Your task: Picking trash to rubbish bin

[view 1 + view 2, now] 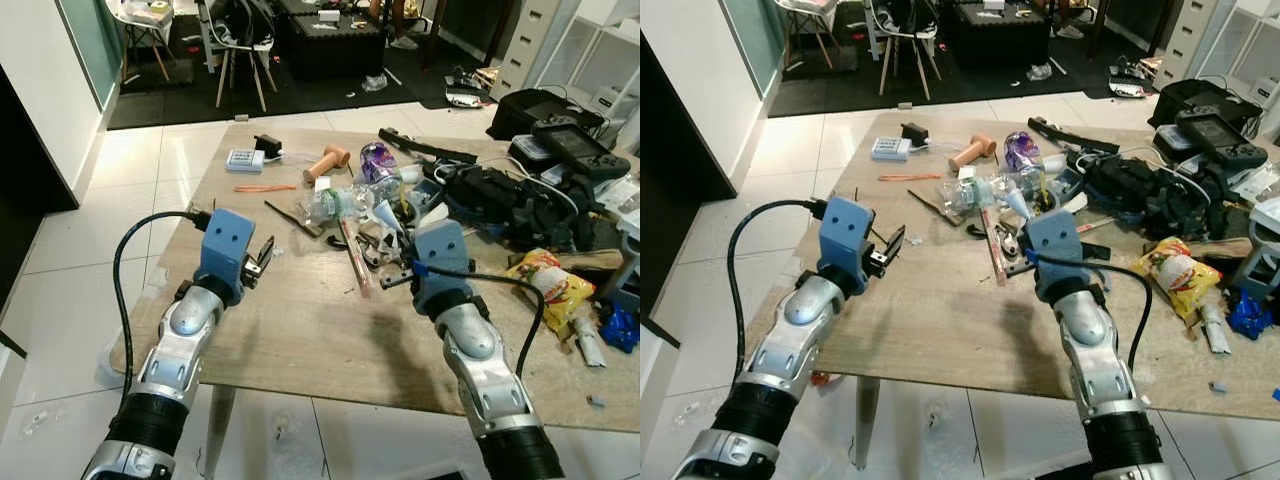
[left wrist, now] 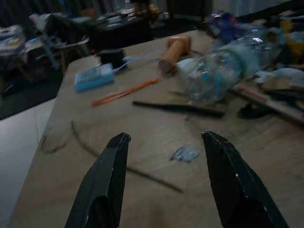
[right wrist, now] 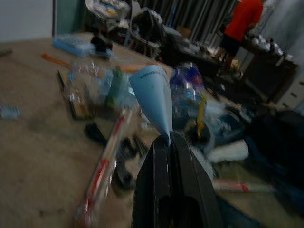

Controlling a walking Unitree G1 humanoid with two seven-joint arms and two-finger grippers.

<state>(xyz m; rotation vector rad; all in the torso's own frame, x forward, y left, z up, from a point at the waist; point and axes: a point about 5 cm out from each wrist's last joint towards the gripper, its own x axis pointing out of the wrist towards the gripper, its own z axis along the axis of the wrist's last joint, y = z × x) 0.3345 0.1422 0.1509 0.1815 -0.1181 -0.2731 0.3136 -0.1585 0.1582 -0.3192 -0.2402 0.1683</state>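
Right now both arms reach over the near part of a cluttered wooden surface (image 1: 300, 340). The left tool (image 2: 164, 156) hovers well above the wood near the left edge, its two black fingers spread wide apart with nothing between them; a small crumpled scrap of clear wrapper (image 2: 185, 153) lies on the wood just ahead of the gap. The right tool (image 3: 170, 142) sits nearer the middle, fingers pressed together on the narrow tip of a pale blue paper cone (image 3: 153, 97), whose wide end points away from the wrist toward the far edge, tilted upward.

Just ahead of the cone, a crushed clear plastic bottle (image 1: 340, 203) lies on its side near the centre, its long axis running roughly left to right, parallel to the far edge. Beside it, a long thin red-and-clear wrapper strip (image 1: 356, 262) runs from the bottle toward the near edge. An orange strip (image 1: 265, 188) lies left of the bottle, with a small blue-white box (image 1: 244, 159) and a tan handle-shaped object (image 1: 327, 162) toward the far edge. A yellow snack packet (image 1: 548, 283) rests near the right edge, beside a black bag (image 1: 510, 205) and tangled cables.
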